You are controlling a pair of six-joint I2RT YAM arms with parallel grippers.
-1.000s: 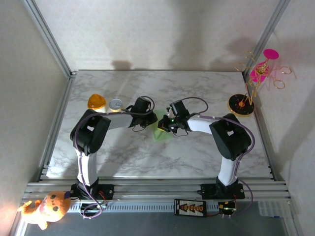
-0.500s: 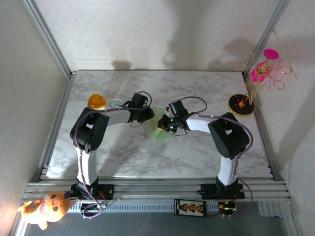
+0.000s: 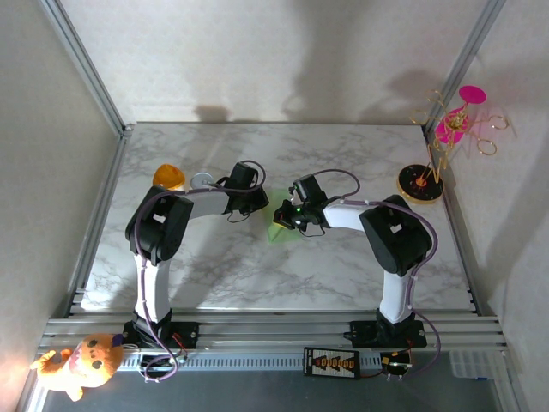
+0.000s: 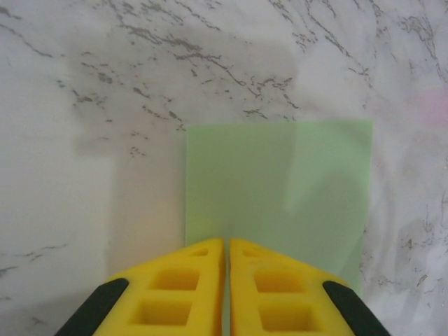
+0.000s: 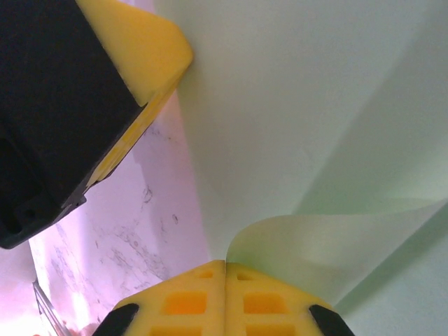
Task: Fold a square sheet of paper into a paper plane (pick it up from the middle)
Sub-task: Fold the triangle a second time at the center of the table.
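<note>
At the middle of the table [image 3: 360, 266], the square sheet of paper [image 4: 280, 182] is lying between my arms. My right hand [image 5: 225, 266] is pinching a curled flap of it. My left hand [image 4: 227, 241] is sitting closed at its edge, and I cannot tell whether it is gripping.

We see a white marble-patterned table [image 3: 343, 266] veined in grey. Near its middle lies the square sheet of paper [image 3: 281, 230], pale green. Part of it rests flat on the marble, another part curls upward, and we cannot tell how much of it touches. At the far left stand an orange-lidded cup [image 3: 168, 177] and, just beside it, a small round tin [image 3: 201, 181]. A pink-and-gold ornament stand [image 3: 420, 184] sits by the right edge.
</note>
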